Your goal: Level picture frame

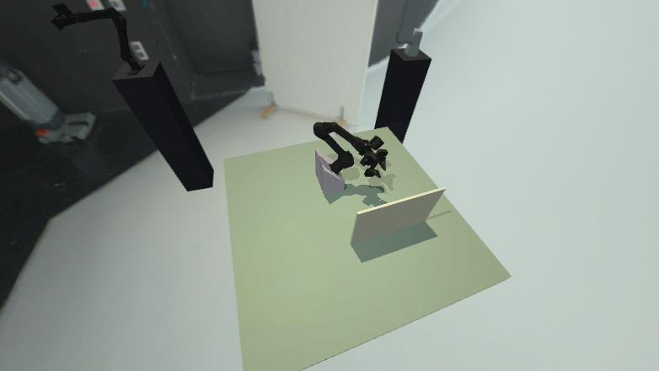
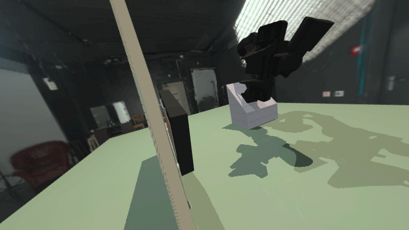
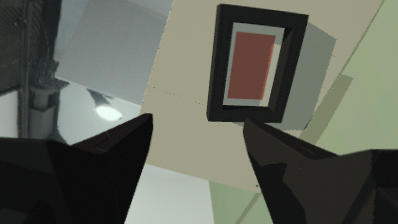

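The black picture frame (image 2: 182,140) (image 3: 220,65) with a red picture hangs on the upright beige panel (image 1: 400,214) (image 2: 156,123) (image 3: 182,135). The wrist view appears rolled, with the panel's long side running up and down. There the frame's edges are not parallel to the panel's: its image-top end lies nearer the panel's left edge. My gripper (image 1: 382,172) (image 3: 199,123) is open and empty. It is in the air, off the panel; one fingertip overlaps the frame's lower edge in the wrist view. The screw and notched strip are hidden. The top view shows only the panel's back.
The panel stands on the green mat (image 1: 286,267) (image 2: 300,206), in front of the arm. The arm's pale wedge-shaped base (image 1: 332,180) (image 2: 258,117) is behind the gripper. Two dark pedestals (image 1: 163,129) (image 1: 400,87) stand beyond the mat.
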Motion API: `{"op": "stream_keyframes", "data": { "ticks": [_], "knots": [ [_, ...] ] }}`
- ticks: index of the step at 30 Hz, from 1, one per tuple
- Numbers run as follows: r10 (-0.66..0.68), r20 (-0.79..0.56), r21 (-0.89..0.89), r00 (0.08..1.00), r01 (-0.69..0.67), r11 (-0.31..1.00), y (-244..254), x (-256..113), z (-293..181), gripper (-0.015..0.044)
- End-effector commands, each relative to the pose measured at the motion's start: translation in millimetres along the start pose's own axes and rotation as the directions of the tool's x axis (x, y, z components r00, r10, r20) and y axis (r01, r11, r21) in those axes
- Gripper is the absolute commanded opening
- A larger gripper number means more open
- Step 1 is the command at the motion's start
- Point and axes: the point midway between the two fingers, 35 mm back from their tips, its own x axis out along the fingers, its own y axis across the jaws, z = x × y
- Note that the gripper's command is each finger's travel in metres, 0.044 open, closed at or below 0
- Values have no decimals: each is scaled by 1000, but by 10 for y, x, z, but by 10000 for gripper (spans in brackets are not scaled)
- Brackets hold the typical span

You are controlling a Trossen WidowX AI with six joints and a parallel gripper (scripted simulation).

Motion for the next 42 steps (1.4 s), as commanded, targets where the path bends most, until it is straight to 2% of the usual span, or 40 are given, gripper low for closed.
{"op": "stream_keyframes", "data": {
  "ticks": [1,31,42],
  "knots": [
    [5,6,8,1000,-5,1000,11,-1,9,260],
    [0,0,0,1000,0,1000,-4,7,-6,260],
    [11,0,3,1000,-11,1000,-300,562,-143,260]
  ]
}}
